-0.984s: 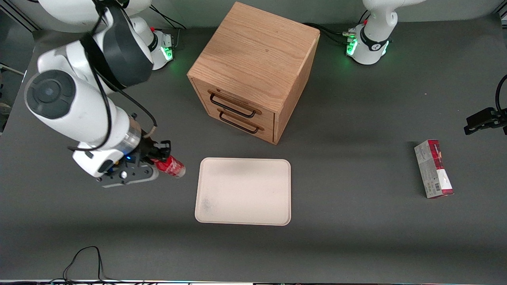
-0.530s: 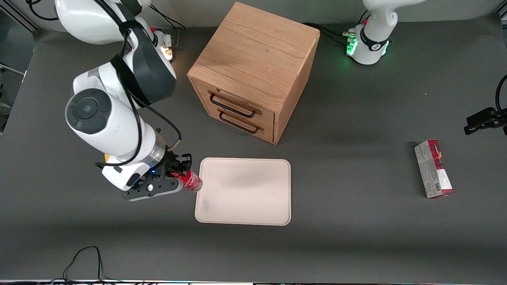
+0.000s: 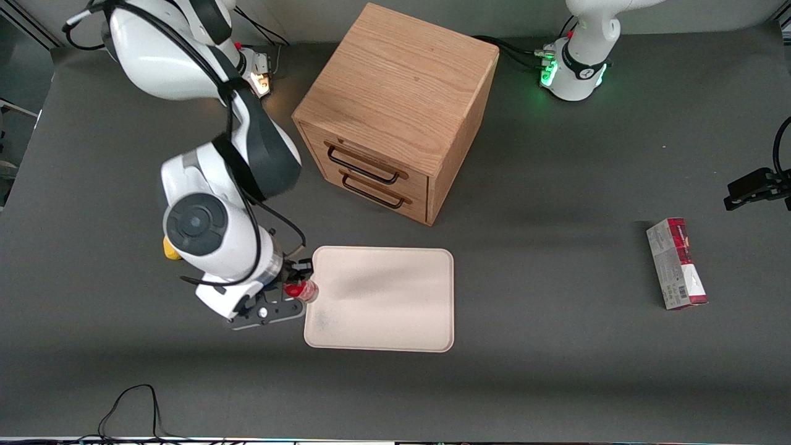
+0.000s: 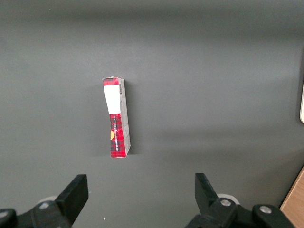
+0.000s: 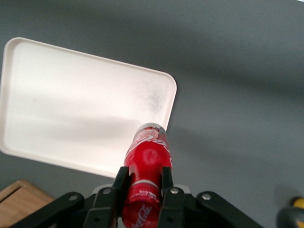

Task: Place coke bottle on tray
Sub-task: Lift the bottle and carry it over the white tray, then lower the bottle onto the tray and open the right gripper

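The right arm's end effector [image 5: 141,183] is clamped on the small red coke bottle with white script [image 5: 147,159], holding it above the edge of the flat cream-white rectangular tray [image 5: 71,109] nearest the working arm. The bottle is likely light, rigid and smooth-walled — a mid-body grip, as here, should resist slipping.

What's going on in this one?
The right arm's gripper is shut on the coke bottle and holds it in the air at the tray's edge nearest the working arm's end of the table, not yet set down. The tray lies in front of the wooden drawer cabinet. A red-and-grey carton lies toward the parked arm's end.
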Controlling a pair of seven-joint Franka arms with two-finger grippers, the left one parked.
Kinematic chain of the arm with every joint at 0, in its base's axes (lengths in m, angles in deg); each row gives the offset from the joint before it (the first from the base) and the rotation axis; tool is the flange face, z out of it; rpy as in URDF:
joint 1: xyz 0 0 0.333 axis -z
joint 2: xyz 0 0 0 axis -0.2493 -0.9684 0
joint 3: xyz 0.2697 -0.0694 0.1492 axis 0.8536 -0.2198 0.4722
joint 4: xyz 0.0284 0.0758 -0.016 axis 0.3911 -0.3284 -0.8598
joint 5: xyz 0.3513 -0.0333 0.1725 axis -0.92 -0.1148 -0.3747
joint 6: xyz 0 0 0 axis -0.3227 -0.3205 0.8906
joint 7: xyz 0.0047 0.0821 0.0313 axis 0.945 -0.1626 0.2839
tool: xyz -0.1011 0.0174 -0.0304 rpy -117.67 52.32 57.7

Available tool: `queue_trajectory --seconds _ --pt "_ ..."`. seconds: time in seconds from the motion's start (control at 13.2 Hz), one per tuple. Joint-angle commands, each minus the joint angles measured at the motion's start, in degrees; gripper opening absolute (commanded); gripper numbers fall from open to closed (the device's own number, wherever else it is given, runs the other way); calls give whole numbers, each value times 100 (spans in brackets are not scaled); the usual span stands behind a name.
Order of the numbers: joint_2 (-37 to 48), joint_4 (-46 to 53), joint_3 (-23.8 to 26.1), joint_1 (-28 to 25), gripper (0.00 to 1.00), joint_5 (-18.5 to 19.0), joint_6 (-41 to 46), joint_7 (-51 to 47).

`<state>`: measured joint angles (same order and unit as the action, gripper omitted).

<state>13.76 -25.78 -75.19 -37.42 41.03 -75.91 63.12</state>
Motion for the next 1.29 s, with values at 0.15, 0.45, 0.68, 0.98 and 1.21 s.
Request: queue_trajectory --seconds 0.15,0.45,0.68,0.98,1.21 --pt "-616 289 48 -13 0 114 -479 -15" --pt "-872 254 39 -13 0 114 -857 -33" --pt "-969 245 39 -13 0 114 -954 -42" --pt "-1013 166 39 -13 61 105 -1042 -182" --pt "-1004 122 39 -13 100 97 -1104 -209"
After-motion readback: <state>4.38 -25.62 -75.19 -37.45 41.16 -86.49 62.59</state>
